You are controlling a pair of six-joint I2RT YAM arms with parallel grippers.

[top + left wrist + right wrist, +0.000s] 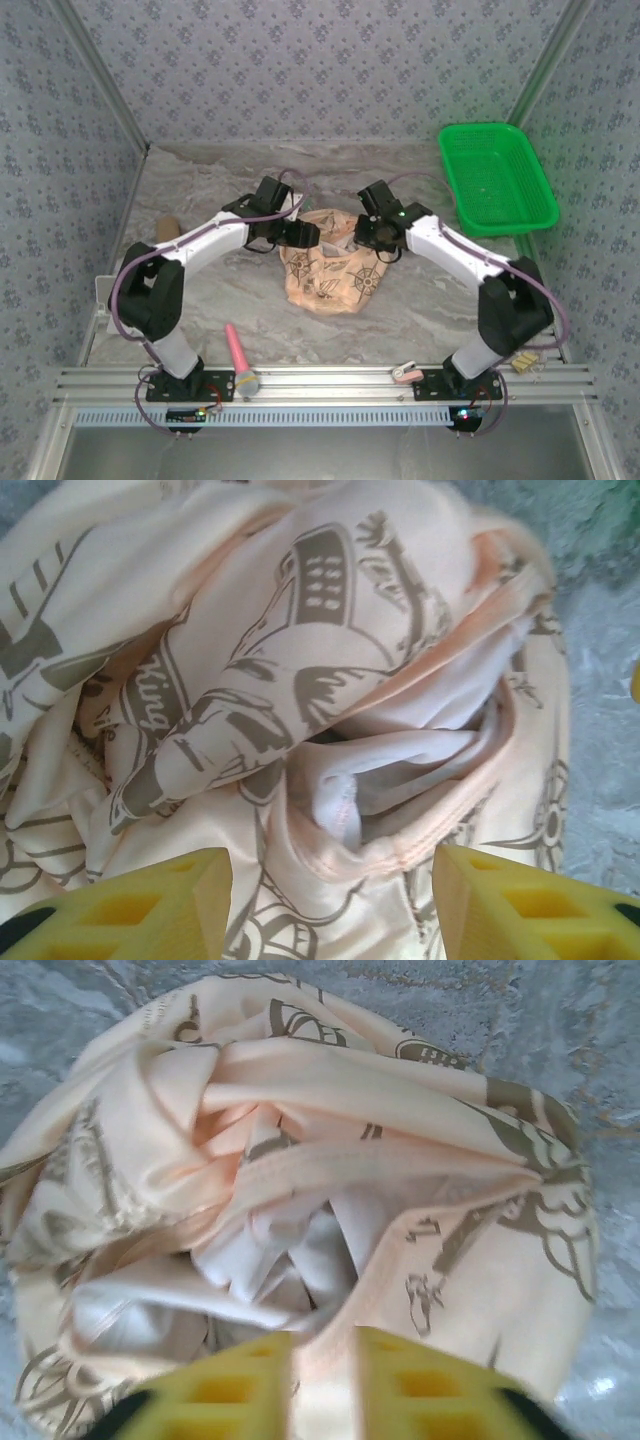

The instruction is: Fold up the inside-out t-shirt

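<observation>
1. Top external view, near edge of the table (430,305): a pink-handled tool (238,352) lies just beside the left arm's base. A small pale clip (405,373) lies just beside the right arm's base.
2. Around the middle of the table, the t-shirt (335,275) lies in a crumpled heap. Its peach side, printed with dark compass motifs, faces mostly outward.
3. Both arms bend inward to the far side of that heap. The left hand (303,236) is at its far left part and the right hand (375,238) at its far right part, both held above the cloth.
4. Left wrist view: the left hand's yellow fingers (165,905) are spread wide, with rumpled cloth showing across the gap between them. Just beyond is an opening edged by a stitched peach band, with paler off-white cloth inside.
5. Right wrist view: the right hand's yellow fingers (420,1380) are almost pressed together, with peach cloth showing through the narrow gap. Beyond them a stitched band runs across, with white layers bunched beneath it.
6. At the far right corner of the table stands a green basket (495,180), well apart from the t-shirt.
</observation>
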